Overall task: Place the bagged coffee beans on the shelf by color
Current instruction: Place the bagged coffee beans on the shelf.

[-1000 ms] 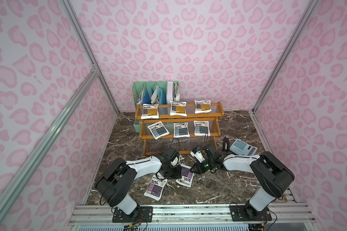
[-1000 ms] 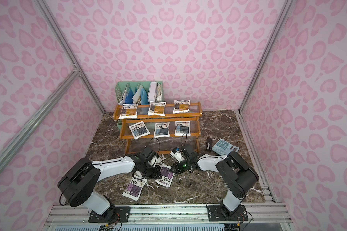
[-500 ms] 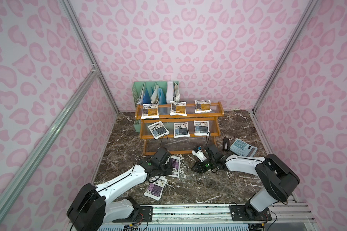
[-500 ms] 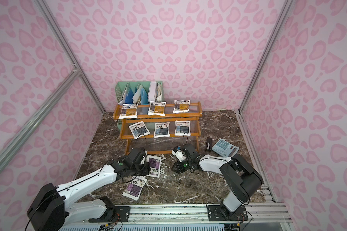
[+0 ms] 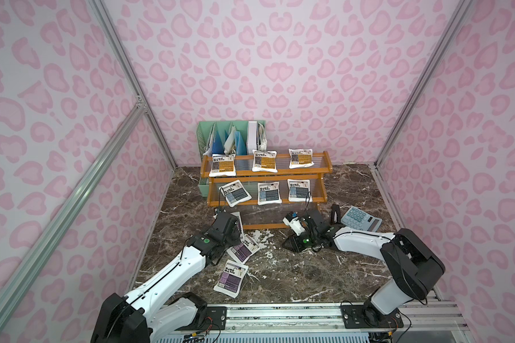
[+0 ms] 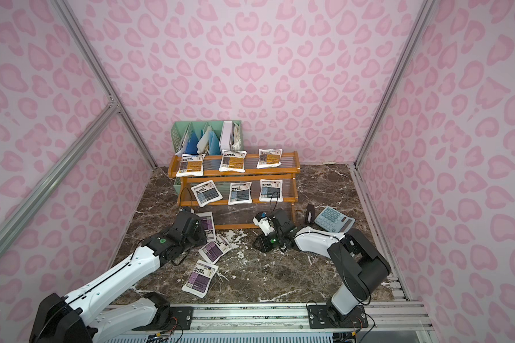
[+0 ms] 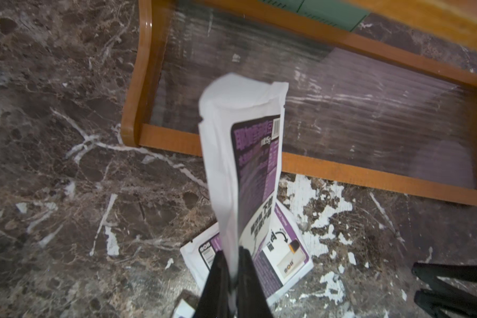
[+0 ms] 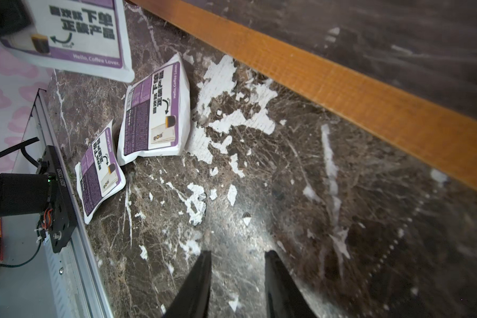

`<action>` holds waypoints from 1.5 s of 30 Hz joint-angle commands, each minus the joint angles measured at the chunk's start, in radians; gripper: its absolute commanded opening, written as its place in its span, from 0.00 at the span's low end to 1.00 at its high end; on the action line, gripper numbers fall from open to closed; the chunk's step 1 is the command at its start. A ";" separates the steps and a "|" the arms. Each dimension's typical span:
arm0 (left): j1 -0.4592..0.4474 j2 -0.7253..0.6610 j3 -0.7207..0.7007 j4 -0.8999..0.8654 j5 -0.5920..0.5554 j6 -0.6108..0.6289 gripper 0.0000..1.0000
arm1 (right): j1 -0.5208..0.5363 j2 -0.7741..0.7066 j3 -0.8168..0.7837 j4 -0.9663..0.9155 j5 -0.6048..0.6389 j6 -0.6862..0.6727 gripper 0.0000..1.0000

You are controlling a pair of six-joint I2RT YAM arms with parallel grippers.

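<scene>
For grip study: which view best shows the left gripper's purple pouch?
Left wrist: the purple pouch shows nearly whole, pinched by the left gripper. In both top views it is partly hidden; right wrist crops it.

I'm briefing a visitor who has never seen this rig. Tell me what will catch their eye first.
Loud pink leopard-print walls enclose the scene. On the shelf, three orange pouches line the top tier and three blue-grey pouches the middle one. The left fingers pinch a purple pouch at the lowest tier's end, with two more purple pouches lying on the marble table.
</scene>
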 commanded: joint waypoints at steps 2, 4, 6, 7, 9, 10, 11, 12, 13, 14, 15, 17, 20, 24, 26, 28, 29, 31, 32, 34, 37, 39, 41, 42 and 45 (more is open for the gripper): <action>0.011 0.049 0.014 0.076 -0.053 0.067 0.00 | 0.000 -0.012 -0.006 -0.013 0.016 -0.013 0.36; 0.015 0.068 0.014 0.095 -0.074 0.078 0.00 | 0.000 -0.019 -0.013 -0.014 0.019 -0.010 0.36; 0.019 0.076 0.004 0.132 -0.091 0.097 0.00 | 0.000 -0.025 -0.023 -0.013 0.023 -0.007 0.36; 0.020 0.079 -0.002 0.160 -0.097 0.110 0.00 | 0.000 -0.029 -0.027 -0.013 0.024 -0.007 0.36; 0.021 0.085 -0.010 0.201 -0.113 0.126 0.00 | 0.001 -0.032 -0.034 -0.013 0.025 -0.005 0.36; 0.024 0.093 -0.009 0.218 -0.116 0.136 0.00 | 0.001 -0.033 -0.037 -0.013 0.027 -0.004 0.36; 0.028 0.105 -0.006 0.226 -0.119 0.144 0.00 | 0.001 -0.036 -0.039 -0.013 0.029 -0.002 0.36; 0.030 0.116 0.000 0.231 -0.120 0.153 0.00 | 0.001 -0.038 -0.042 -0.014 0.029 -0.001 0.36; 0.033 0.132 0.008 0.230 -0.124 0.160 0.00 | 0.001 -0.039 -0.045 -0.012 0.030 0.001 0.36; 0.033 0.152 0.018 0.231 -0.127 0.166 0.00 | 0.001 -0.043 -0.047 -0.011 0.030 0.003 0.36; 0.035 0.167 0.023 0.234 -0.127 0.172 0.00 | 0.003 -0.045 -0.049 -0.009 0.029 0.004 0.36; 0.041 0.200 0.032 0.253 -0.125 0.175 0.00 | 0.003 -0.050 -0.054 -0.008 0.032 0.007 0.36; 0.047 0.244 0.044 0.285 -0.119 0.174 0.00 | 0.003 -0.056 -0.060 -0.009 0.036 0.009 0.36; 0.049 0.299 0.074 0.300 -0.132 0.168 0.00 | 0.004 -0.068 -0.073 -0.009 0.039 0.015 0.36; 0.049 0.328 0.094 0.292 -0.152 0.153 0.00 | 0.004 -0.077 -0.083 -0.009 0.040 0.018 0.37; 0.049 0.352 0.106 0.281 -0.179 0.135 0.00 | 0.004 -0.084 -0.091 -0.007 0.039 0.019 0.36; 0.049 0.364 0.113 0.273 -0.190 0.130 0.00 | 0.004 -0.086 -0.096 -0.009 0.041 0.018 0.36; 0.049 0.379 0.127 0.246 -0.225 0.107 0.15 | 0.004 -0.091 -0.098 -0.010 0.042 0.016 0.36; 0.049 0.382 0.132 0.228 -0.248 0.093 0.30 | 0.004 -0.094 -0.100 -0.012 0.043 0.016 0.35; 0.048 0.380 0.131 0.216 -0.269 0.083 0.53 | 0.006 -0.099 -0.104 -0.011 0.038 0.015 0.35; 0.049 0.369 0.132 0.187 -0.290 0.081 0.71 | 0.013 -0.108 -0.103 -0.018 0.039 0.005 0.35; 0.049 0.361 0.138 0.164 -0.303 0.084 0.73 | 0.020 -0.110 -0.098 -0.027 0.048 -0.008 0.35; 0.049 0.358 0.155 0.104 -0.334 0.073 0.75 | 0.028 -0.106 -0.087 -0.041 0.053 -0.022 0.36; 0.048 0.356 0.167 0.063 -0.346 0.061 0.75 | 0.034 -0.105 -0.080 -0.045 0.054 -0.029 0.36; 0.048 0.342 0.192 -0.062 -0.328 0.007 0.75 | 0.066 -0.087 -0.049 -0.058 0.071 -0.059 0.36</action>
